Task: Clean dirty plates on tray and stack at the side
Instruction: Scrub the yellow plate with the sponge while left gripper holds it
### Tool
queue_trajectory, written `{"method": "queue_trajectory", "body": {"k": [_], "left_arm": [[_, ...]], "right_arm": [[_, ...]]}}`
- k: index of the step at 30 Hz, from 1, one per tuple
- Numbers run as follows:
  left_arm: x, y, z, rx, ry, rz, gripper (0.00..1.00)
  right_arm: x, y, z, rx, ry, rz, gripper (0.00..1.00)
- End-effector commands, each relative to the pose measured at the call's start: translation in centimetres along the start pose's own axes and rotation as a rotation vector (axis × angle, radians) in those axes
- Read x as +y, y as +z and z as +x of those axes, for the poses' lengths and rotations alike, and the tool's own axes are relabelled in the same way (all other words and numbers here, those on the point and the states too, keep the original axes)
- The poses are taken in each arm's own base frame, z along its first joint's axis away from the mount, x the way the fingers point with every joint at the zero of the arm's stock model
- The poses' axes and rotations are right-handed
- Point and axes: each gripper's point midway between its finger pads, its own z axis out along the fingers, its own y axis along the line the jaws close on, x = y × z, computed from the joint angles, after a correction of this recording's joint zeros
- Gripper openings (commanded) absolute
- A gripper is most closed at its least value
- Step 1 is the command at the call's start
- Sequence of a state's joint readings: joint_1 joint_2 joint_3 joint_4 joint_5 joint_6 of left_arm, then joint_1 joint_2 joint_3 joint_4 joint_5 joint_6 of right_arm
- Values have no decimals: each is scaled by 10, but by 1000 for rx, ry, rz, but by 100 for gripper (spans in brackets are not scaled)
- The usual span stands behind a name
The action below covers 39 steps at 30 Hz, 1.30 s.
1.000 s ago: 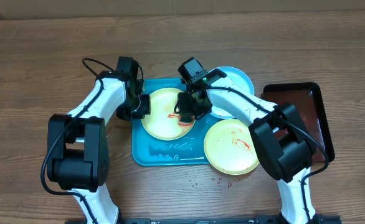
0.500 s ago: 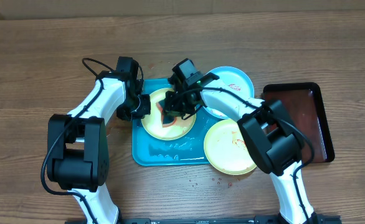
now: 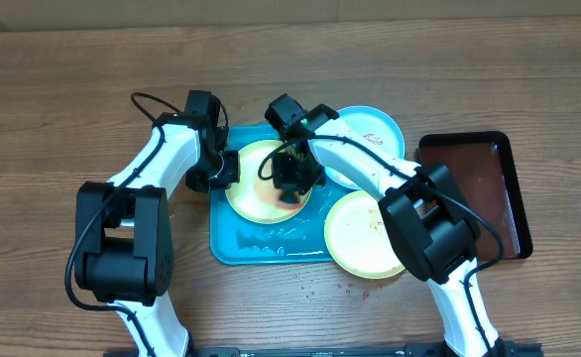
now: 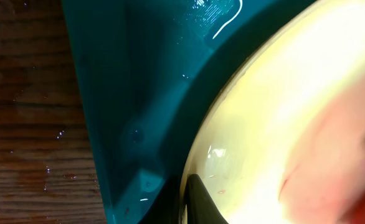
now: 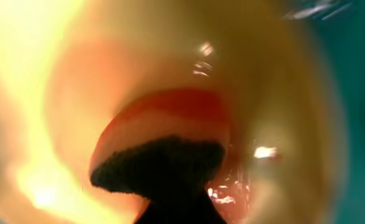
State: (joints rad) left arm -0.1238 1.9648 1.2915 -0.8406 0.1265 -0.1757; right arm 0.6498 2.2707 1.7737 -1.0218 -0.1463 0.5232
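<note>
A pale yellow-green dirty plate (image 3: 251,198) lies on the turquoise tray (image 3: 261,246). My left gripper (image 3: 226,171) is shut on its left rim; in the left wrist view one dark finger (image 4: 201,202) lies on the plate (image 4: 294,106) just inside the edge. My right gripper (image 3: 290,180) is shut on a dark sponge (image 5: 157,163) and presses it onto the same plate (image 5: 52,68), amid red sauce (image 5: 182,109). A second yellow-green plate (image 3: 365,236) with a red smear overlaps the tray's right front corner. A light blue plate (image 3: 378,129) lies at the tray's back right.
A dark red-brown tray (image 3: 479,188) sits at the right of the table. Small droplets (image 3: 345,290) spot the wood in front of the turquoise tray. Wet wood (image 4: 27,124) borders the tray's left rim (image 4: 101,155).
My right gripper has swept the sponge leftward across the plate and back toward its right front edge, smearing the red sauce. The left gripper has kept its hold on the rim.
</note>
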Motion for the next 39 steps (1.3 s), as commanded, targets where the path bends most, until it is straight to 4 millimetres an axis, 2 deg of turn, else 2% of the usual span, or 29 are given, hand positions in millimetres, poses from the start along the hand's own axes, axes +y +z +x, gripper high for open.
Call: {"method": "queue_trajectory", "body": {"k": [1,6,7,10,13,17,19,25,27,29,32,36,39], "left_arm": [[2,9,2,22,28,-7,4],[2,9,3,26,28,-6,4],[2,9,3,25,28,-6,4],[0,9,3,26,29,1,4],[0,9,3,26,28,1,4],[0,9,2,20,29,2,4],[0,9,1,18,29,2,4],[0,9,1,19,29,2,4],[0,9,1,19,29,2,4],[0,9,1,19,29,2,4],[0,9,1,19,30,2,4],[0,9,1,15,30,1,4],[0,9,-2,7,30,4,4]], "right_arm": [[-49,-4,-35,-177,11,259,4],[-35,8,-53,-236,-16,197,4],[-25,10,-57,-245,-31,151,4],[28,11,-63,-240,-116,-109,4],[64,6,-55,-207,-156,-281,4],[88,6,-32,-133,-197,-365,4],[92,8,-16,-76,-205,-376,4],[79,16,24,78,-188,-304,4],[66,19,31,108,-169,-243,4],[44,21,32,106,-148,-134,4],[6,19,19,52,-125,55,4],[-36,-5,-18,-115,-124,320,4],[-49,-15,-37,-215,-126,425,4]]}}
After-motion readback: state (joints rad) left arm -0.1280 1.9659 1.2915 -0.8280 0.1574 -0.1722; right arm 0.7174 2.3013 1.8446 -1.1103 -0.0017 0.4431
